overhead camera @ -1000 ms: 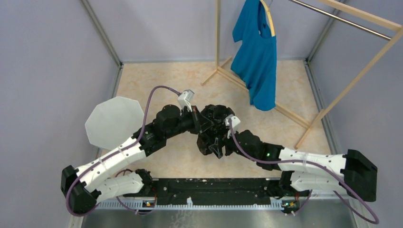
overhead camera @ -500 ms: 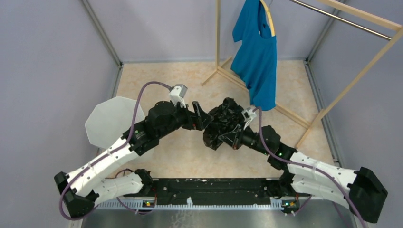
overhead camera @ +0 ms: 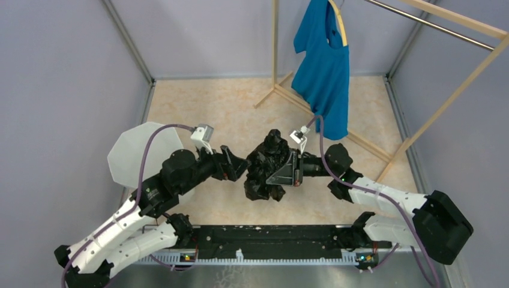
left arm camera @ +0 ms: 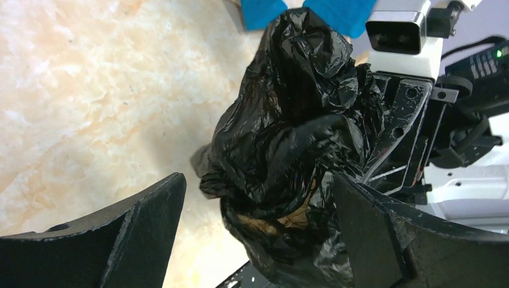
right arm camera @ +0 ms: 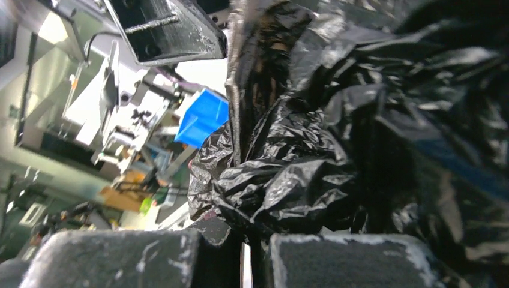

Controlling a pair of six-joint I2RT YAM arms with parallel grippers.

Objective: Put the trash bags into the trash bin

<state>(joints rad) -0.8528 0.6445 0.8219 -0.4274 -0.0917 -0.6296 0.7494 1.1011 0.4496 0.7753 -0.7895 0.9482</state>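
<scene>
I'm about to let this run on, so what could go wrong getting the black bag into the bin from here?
Only the right gripper pinches a fold of the thin trash bag. The left gripper is open, so the bag could slip. The left arm overlaps the trash bin in the top view, so carrying the bag over risks a collision. Loose plastic may also drape over the rim.

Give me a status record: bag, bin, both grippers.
trash bag: crumpled, mid-table, outside the bin
trash bin: left of the bag, apart from it
left gripper: open, facing the bag
right gripper: shut on the trash bag
remaining: carry the bag left to the bin
</scene>
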